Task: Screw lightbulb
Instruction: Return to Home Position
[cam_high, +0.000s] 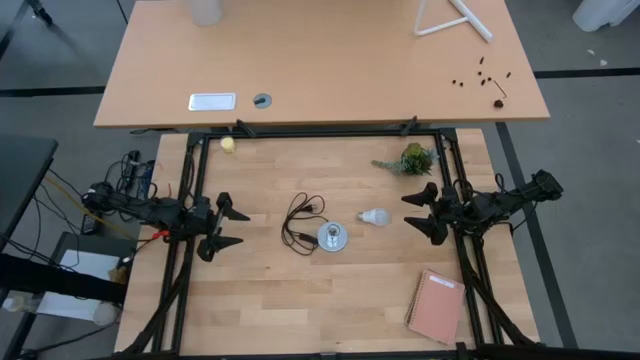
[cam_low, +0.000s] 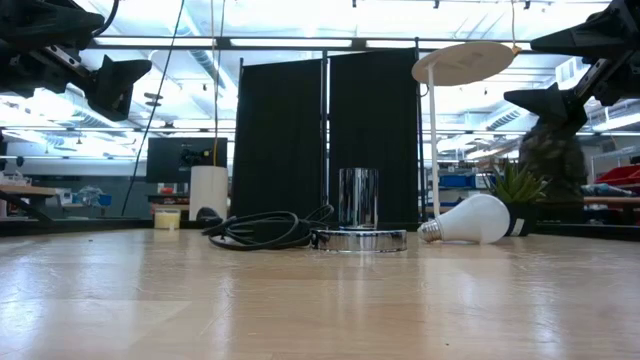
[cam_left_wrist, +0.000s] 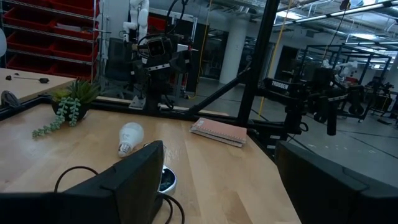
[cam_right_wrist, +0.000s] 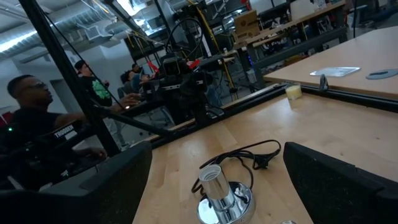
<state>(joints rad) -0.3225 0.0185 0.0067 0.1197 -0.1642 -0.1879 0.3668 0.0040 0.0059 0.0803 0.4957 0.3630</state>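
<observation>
We are holding both pairs of jaws wide open and empty above the worktop (cam_high: 300, 310). The lightbulb (cam_high: 374, 216) is lying on its side just ahead of the right jaws, screw base pointing away toward the socket (cam_high: 332, 236); the left jaws are sitting farther off.

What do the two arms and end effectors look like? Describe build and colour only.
Both arms are dark, nearly black, jointed links. The left end effector and right end effector each carry two broad, wedge-shaped black fingers tapering to points. Loose cables, one reddish, trail by the left arm's base.
</observation>
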